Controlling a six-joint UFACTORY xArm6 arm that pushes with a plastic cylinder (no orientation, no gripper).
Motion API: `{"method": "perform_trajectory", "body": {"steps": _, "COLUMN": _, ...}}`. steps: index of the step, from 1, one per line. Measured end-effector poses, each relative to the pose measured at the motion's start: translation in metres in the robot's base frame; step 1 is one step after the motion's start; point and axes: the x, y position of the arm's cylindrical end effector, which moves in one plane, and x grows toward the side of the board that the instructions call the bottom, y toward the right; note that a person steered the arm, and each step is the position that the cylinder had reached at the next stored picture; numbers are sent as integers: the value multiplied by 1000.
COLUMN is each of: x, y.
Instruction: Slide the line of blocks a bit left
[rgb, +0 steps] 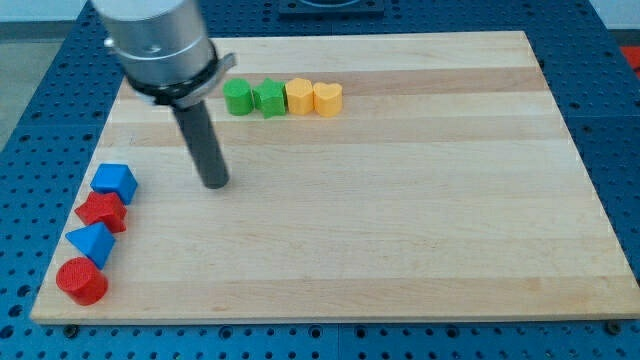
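Observation:
A line of blocks lies near the view's top: a green cylinder-like block (237, 97), a green star (269, 98), a yellow block (299, 97) and a yellow heart (328, 98), side by side and touching. My tip (215, 184) rests on the board below and to the left of this line, apart from it. At the view's left edge stand a blue block (116, 183), a red star-like block (103, 212), a blue triangle (91, 243) and a red cylinder (81, 281), in a column.
The wooden board (420, 200) lies on a blue perforated table. The arm's grey metal housing (160, 45) hangs over the board's top left corner.

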Motion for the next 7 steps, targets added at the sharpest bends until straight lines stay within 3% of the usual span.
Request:
{"method": "perform_trajectory", "body": {"steps": 5, "x": -85, "y": 164}}
{"method": "perform_trajectory", "body": {"steps": 7, "x": -122, "y": 180}}
